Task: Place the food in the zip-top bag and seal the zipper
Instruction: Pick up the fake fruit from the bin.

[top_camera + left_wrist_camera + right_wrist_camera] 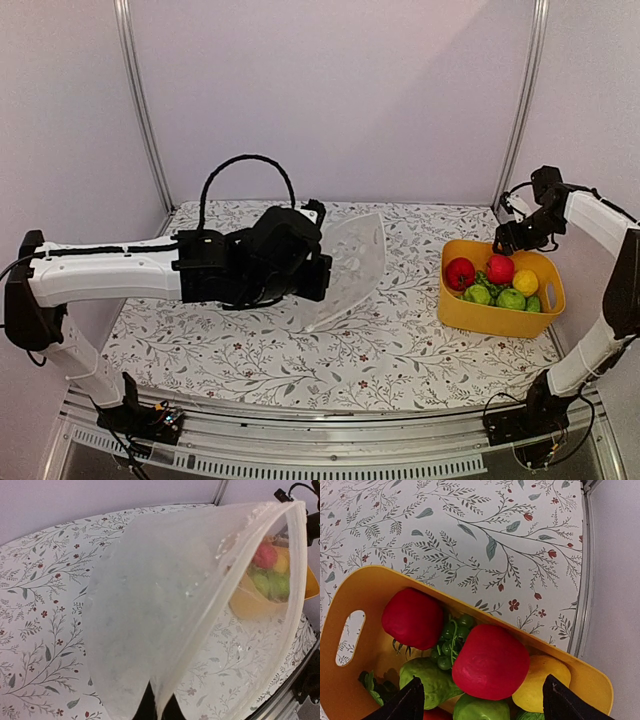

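My left gripper (318,275) is shut on the near edge of the clear zip-top bag (350,262) and holds it up above the table, mouth facing right. In the left wrist view the bag (160,615) fills about half the frame, its zipper (295,580) running along the rim. The food sits in the yellow tub (478,316): two red balls (460,273), a yellow ball (525,282) and green pieces (511,298). My right gripper (508,238) hovers open just above the tub's far side. In the right wrist view a red ball (491,661) lies between the fingertips (402,702).
The tub's yellow rim (470,611) has a handle slot (349,637). The flowered table cloth (300,360) reaches to the metal rail (330,425) at the front. Frame posts (520,100) stand at the back corners.
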Controlling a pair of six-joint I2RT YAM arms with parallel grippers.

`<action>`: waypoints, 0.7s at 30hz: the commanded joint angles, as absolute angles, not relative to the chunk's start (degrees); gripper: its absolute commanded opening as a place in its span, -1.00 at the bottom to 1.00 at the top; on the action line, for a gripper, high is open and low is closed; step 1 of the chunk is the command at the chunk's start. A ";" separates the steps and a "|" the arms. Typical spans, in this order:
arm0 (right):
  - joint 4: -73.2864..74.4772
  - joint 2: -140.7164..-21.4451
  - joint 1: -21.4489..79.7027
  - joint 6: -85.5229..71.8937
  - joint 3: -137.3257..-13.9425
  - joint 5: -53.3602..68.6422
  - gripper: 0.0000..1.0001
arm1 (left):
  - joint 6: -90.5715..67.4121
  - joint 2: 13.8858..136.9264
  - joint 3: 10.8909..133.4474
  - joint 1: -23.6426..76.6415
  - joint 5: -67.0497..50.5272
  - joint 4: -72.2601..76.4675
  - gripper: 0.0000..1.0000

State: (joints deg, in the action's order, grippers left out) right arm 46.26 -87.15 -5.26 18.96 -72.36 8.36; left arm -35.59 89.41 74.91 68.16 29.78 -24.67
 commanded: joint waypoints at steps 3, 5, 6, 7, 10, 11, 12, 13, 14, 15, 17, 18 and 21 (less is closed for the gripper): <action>42.02 -91.34 -6.59 14.08 -70.57 4.59 0.63 | -37.03 90.10 74.29 67.51 28.20 -26.05 -1.00; 42.05 -92.10 -6.59 13.68 -70.11 5.47 0.64 | -37.25 89.93 74.07 67.54 28.34 -26.19 -1.00; 41.97 -92.55 -6.59 13.51 -69.96 5.94 0.64 | -37.42 89.84 73.86 67.51 28.38 -26.23 -1.00; 41.86 -92.77 -6.59 13.17 -69.76 6.27 0.65 | -37.59 89.79 73.65 67.50 28.39 -26.20 -1.00; 41.73 -93.73 -6.59 12.51 -69.67 7.03 0.66 | -37.88 89.82 73.38 67.52 28.23 -26.20 -1.00; 41.57 -94.05 -6.59 12.38 -69.57 6.99 0.66 | -37.92 89.82 73.34 67.50 28.14 -26.19 -1.00; 41.37 -94.37 -6.59 12.25 -69.41 6.83 0.67 | -37.90 89.90 73.36 67.52 28.05 -26.26 -1.00; 41.01 -94.59 -6.59 12.09 -69.22 6.54 0.67 | -38.00 89.83 73.26 67.51 27.99 -26.32 -1.00; 40.66 -94.64 -6.59 12.05 -68.96 6.25 0.67 | -38.05 89.78 73.22 67.50 28.02 -26.38 -1.00; 40.39 -94.72 -6.59 12.04 -68.62 5.98 0.67 | -37.99 89.82 73.14 67.53 28.10 -26.37 -1.00; 39.95 -94.87 -6.59 12.04 -67.92 5.58 0.67 | -38.07 89.68 73.04 67.52 28.25 -26.37 -1.00; 39.83 -94.98 -6.59 12.04 -67.62 5.48 0.67 | -38.12 89.78 73.04 67.51 28.29 -26.37 -1.00; 39.74 -95.17 -6.57 12.12 -66.89 5.13 0.68 | -38.09 90.04 73.21 67.51 28.22 -26.37 -1.00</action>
State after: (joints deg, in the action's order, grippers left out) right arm 40.86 -94.08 -6.50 12.78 -68.07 6.15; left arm -37.76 89.41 73.97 68.16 28.64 -25.41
